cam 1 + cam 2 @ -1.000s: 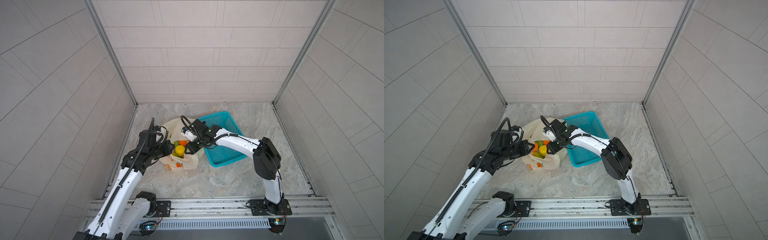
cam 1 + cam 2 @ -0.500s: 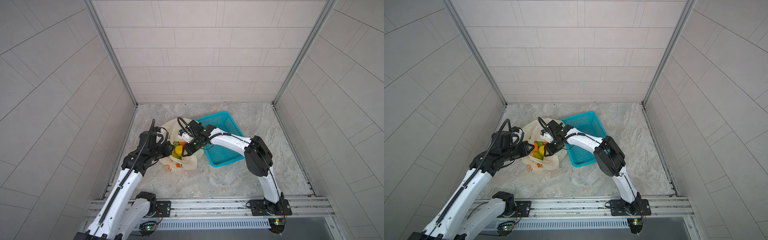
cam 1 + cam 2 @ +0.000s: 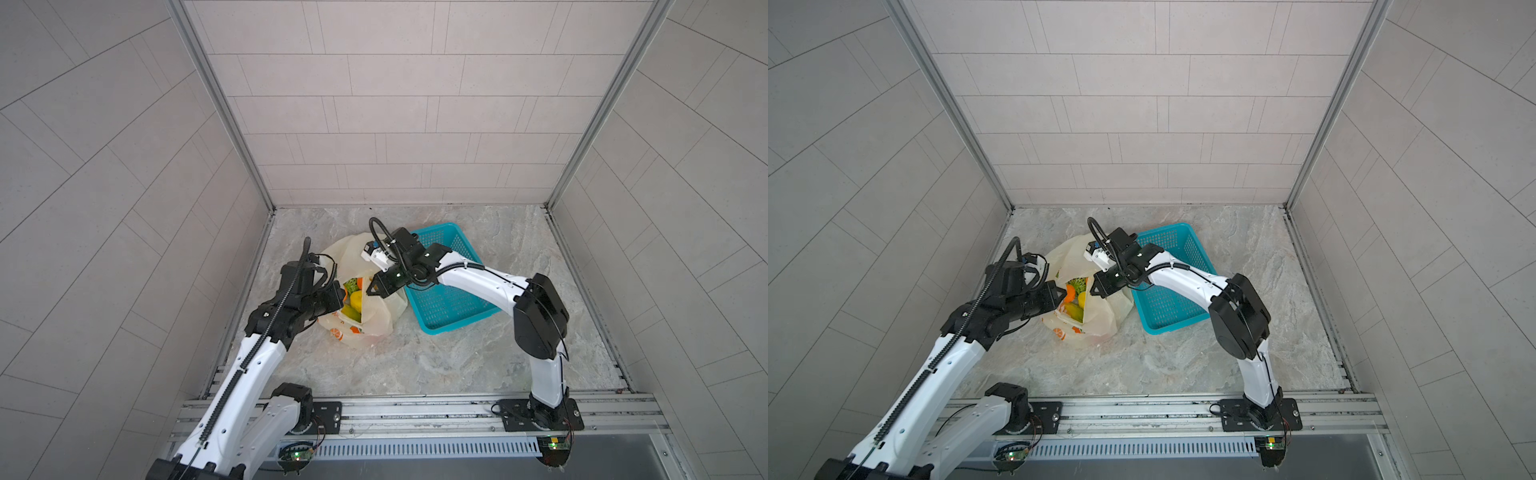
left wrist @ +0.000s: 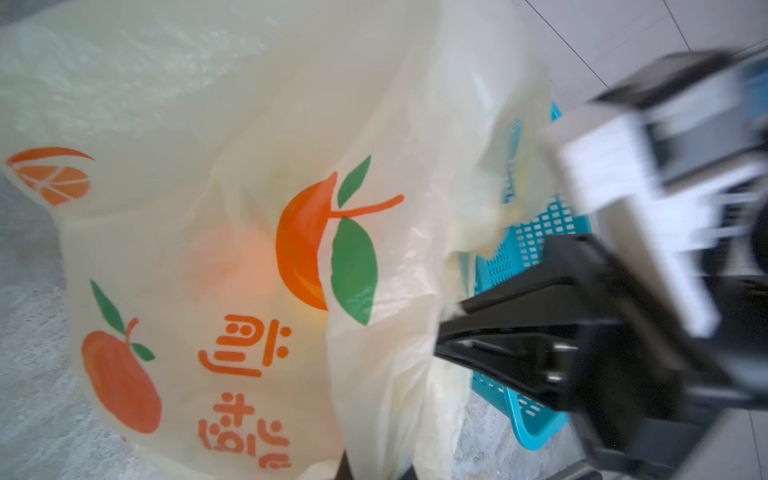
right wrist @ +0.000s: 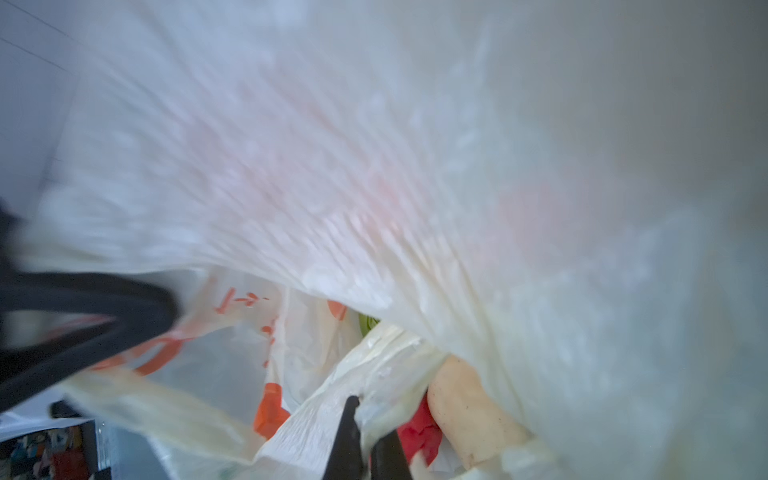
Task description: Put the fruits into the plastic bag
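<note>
The pale-yellow plastic bag stands on the floor with its mouth up, left of the basket. Inside it show a green spiky fruit, an orange one and yellow ones. My left gripper is shut on the bag's left rim. My right gripper is shut on the bag's right rim film. The right wrist view shows a red fruit and a beige fruit behind the film.
A teal mesh basket sits right of the bag, touching it, under the right arm. Tiled walls close in on three sides. The rail with both arm bases runs along the front.
The right gripper has stayed at the bag's mouth and is shut on its rim. The left gripper keeps its hold on the bag.
</note>
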Robot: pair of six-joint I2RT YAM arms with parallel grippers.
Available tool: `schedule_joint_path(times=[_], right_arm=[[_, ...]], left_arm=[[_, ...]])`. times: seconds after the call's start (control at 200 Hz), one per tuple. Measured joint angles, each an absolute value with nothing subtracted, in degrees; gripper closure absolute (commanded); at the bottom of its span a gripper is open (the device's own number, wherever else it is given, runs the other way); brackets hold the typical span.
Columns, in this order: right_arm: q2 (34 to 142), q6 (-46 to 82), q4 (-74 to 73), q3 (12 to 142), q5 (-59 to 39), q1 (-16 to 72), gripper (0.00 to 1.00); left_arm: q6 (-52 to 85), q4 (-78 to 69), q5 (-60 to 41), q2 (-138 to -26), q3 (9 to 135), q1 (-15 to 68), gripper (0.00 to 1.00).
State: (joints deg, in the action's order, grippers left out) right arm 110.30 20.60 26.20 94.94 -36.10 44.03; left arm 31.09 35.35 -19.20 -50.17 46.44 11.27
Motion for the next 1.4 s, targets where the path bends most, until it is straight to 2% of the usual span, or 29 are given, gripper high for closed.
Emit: schedule_joint_path(times=[0.225,0.43,0.606,0.831,0.911,0.961,1.016,1.086,1.211,1.331,1.401], right_arm=[[99.61,25.96,12.51,93.30,-37.45,42.26,1.00],[98.70,27.27,9.41,97.51,-38.44,41.91,1.00],[97.97,25.71,10.35,102.15,-38.20,41.17,1.00],[91.94,22.55,13.30,103.33,-35.14,39.33,0.99],[88.73,22.57,13.47,100.29,-32.75,36.99,0.92],[86.70,23.22,13.67,97.41,-30.61,34.74,0.84],[84.71,23.44,13.61,93.47,-27.97,32.14,0.75],[82.52,24.14,13.78,87.53,-23.68,28.97,0.67],[79.26,22.41,14.74,76.79,-12.56,26.46,0.60],[75.42,19.31,13.69,66.39,1.06,26.20,0.49],[72.77,17.30,11.00,60.05,9.80,25.76,0.48]], left_arm=[[34.54,34.37,-13.67,-51.22,46.46,11.25,1.00],[38.20,29.32,-12.40,-53.78,46.09,11.14,0.92],[40.93,21.12,-15.51,-57.06,42.98,11.00,0.88],[42.15,12.88,-21.58,-64.99,42.46,11.16,0.66],[40.99,14.06,-21.80,-66.48,44.58,11.18,0.44],[38.96,15.86,-21.45,-66.41,46.59,11.27,0.21],[37.60,18.26,-20.03,-65.98,49.65,11.27,0.01],[35.00,21.76,-17.41,-64.99,54.41,11.29,0.00],[30.52,27.64,-10.11,-62.85,64.03,11.27,0.00],[28.60,31.33,4.03,-60.75,69.69,11.40,0.00],[28.38,32.42,14.83,-60.05,69.34,11.40,0.00]])
